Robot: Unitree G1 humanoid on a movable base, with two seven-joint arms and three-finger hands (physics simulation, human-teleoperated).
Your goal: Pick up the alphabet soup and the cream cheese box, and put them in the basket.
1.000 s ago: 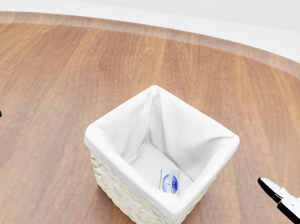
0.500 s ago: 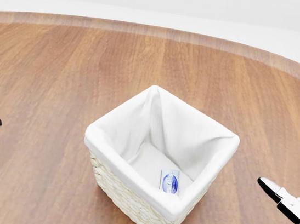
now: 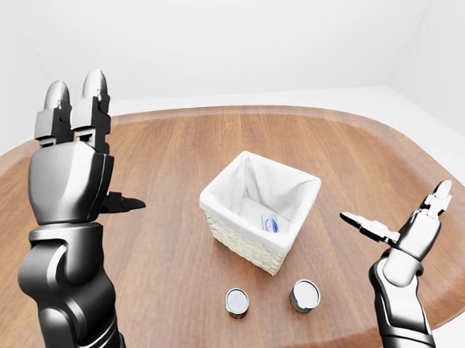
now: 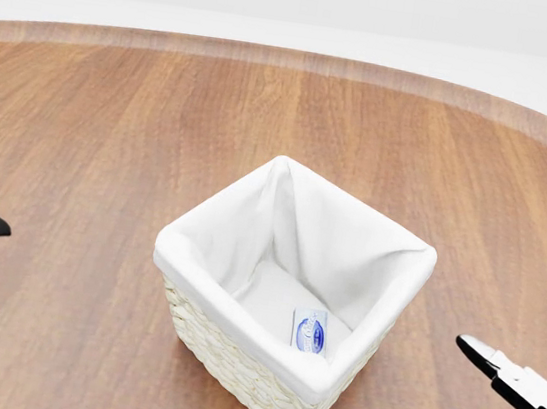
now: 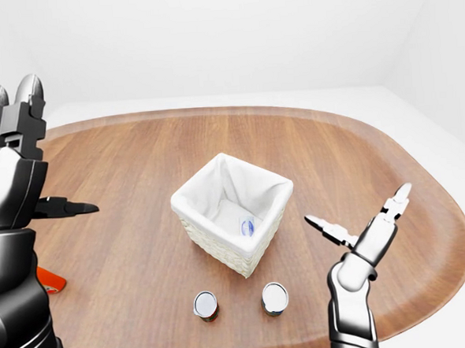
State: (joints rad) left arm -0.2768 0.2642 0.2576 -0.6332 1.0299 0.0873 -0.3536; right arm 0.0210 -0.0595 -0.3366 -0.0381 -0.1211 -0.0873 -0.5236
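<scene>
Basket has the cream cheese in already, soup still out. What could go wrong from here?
Two similar cans stand below the basket in the left-eye view; their labels are unreadable from above, so the wrong one may get picked. Both hands are open and raised, the left hand far from the cans. The right hand is nearer, but its reach could clip the basket's wall.

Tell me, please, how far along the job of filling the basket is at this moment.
One item looks done: a small blue-and-white box, presumably the cream cheese, lies inside the basket. Nothing is in hand; the left hand and the right hand are both raised, open and empty. Two cans stand on the table below the basket in the left-eye view. Which is the soup I cannot tell; it remains to be picked up.
</scene>
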